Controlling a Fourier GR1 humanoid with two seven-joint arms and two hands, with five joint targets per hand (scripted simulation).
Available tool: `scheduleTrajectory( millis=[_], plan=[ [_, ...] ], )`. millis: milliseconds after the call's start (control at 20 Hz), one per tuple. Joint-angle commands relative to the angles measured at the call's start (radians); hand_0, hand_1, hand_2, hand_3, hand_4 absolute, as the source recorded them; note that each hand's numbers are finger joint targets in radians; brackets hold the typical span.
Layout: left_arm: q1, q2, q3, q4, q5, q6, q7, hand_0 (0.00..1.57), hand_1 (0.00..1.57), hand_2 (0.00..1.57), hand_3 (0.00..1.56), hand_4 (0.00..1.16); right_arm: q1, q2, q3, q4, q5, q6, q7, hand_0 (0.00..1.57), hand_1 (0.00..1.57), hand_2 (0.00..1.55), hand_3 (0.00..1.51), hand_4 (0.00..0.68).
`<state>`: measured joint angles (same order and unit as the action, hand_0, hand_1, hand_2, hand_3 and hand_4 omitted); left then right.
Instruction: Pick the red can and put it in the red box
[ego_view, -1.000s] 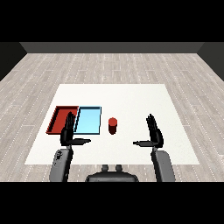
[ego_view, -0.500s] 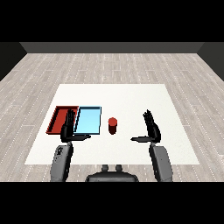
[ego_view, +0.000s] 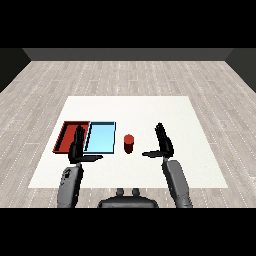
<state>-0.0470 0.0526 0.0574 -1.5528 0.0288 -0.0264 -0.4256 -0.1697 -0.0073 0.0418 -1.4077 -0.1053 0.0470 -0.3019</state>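
A small red cylindrical can (ego_view: 128, 144) stands upright on the white tabletop (ego_view: 150, 110), just right of a shallow light blue rectangular tray (ego_view: 100, 137), which lies side by side with a shallow red rectangular tray (ego_view: 67, 136) at the far left. The robot's right hand (ego_view: 163, 142) hovers to the right of the can, apart from it, fingers straight and thumb stretched toward it, holding nothing. The left hand (ego_view: 78, 149) is raised in front of the two trays, fingers likewise extended, thumb pointing inward, empty.
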Motion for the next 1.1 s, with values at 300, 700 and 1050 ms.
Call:
scheduleTrajectory(
  millis=[300,700,1050],
  plan=[
    [0.054,-0.014,-0.014,-0.095,0.011,0.012,0.041,0.00,0.00,0.00,0.00,0.00,-0.156,0.007,0.082,0.275,-0.101,-0.095,-0.102,0.00,0.00,0.00,0.00,0.000],
    [0.005,0.017,0.021,0.005,0.032,-0.035,-0.014,0.00,0.00,0.00,0.00,0.00,-0.131,0.007,0.217,0.275,-0.169,-0.170,-0.161,0.00,0.00,0.00,0.00,0.000],
    [-0.008,-0.009,-0.008,-0.061,0.044,-0.017,0.071,0.00,0.00,0.00,0.00,0.00,-0.170,0.007,0.314,0.420,-0.273,-0.211,-0.280,0.00,0.00,0.00,0.00,0.000]
  ],
)
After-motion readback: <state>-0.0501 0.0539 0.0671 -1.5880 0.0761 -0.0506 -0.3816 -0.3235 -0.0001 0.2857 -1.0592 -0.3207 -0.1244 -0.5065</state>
